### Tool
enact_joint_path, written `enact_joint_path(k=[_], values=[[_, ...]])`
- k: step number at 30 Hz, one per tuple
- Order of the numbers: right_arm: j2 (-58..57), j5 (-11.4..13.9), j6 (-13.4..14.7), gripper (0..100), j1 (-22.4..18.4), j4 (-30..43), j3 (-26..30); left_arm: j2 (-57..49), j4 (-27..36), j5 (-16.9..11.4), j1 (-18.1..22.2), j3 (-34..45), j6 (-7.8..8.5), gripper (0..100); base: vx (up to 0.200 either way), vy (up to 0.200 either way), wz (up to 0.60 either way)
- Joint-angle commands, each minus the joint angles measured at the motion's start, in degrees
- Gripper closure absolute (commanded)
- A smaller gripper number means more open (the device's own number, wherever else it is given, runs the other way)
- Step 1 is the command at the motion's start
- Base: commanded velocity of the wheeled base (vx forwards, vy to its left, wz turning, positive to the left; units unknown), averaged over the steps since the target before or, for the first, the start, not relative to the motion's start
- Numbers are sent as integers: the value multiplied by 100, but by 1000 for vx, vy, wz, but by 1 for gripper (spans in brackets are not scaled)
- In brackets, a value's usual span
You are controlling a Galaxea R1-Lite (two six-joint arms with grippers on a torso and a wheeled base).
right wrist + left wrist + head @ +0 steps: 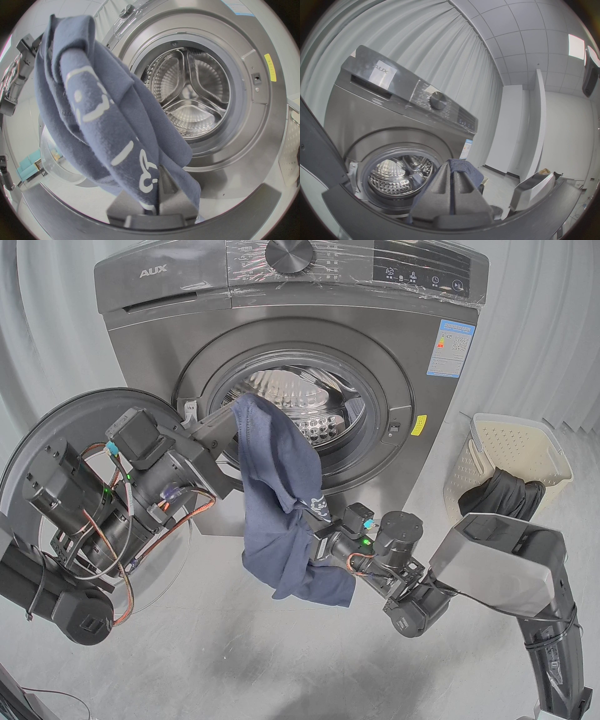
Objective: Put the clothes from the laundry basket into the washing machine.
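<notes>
Both jaws are clamped on the navy garment [275, 490], the left gripper [232, 415] at its top, the right gripper [310, 519] lower down; it is held before the open washing machine [300, 334].

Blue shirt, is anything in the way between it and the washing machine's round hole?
Nothing visible is. The door is swung wide open to the robot's left, and the drum opening stands unblocked right behind the blue shirt, which hangs between the left gripper and right gripper.
</notes>
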Motion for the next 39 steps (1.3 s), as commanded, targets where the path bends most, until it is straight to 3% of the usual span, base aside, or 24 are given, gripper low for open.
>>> enact_joint_path(k=[1, 7, 11, 15, 18, 37, 38, 39], values=[[-692, 24, 6, 100, -217, -104, 603, 185, 7, -60, 465, 115, 23, 100, 0, 0, 0], [-1334, 42, 6, 100, -349, -43, 796, 730, -10, -289, 834, 554, 58, 100, 0, 0, 0], [-1527, 42, 6, 100, -349, -16, 796, 1196, -10, -482, 1010, 765, 269, 100, 0, 0, 0], [-1562, 33, 6, 100, -296, -34, 796, 1592, -19, -500, 1072, 791, 497, 100, 0, 0, 0], [-1562, 15, 6, 100, -261, -51, 796, 1811, -19, -491, 1107, 791, 568, 100, 0, 0, 0], [-1720, -2, 6, 100, -68, -25, 822, 2172, -28, -491, 1054, 642, 541, 100, 0, 0, 0], [-1720, -2, 6, 100, -59, -25, 822, 2172, -28, -491, 1054, 633, 533, 0, 0, 0, 0], [-1711, -2, 6, 100, -68, -25, 822, 2172, -28, -491, 1054, 642, 533, 0, 0, 0, 0]])
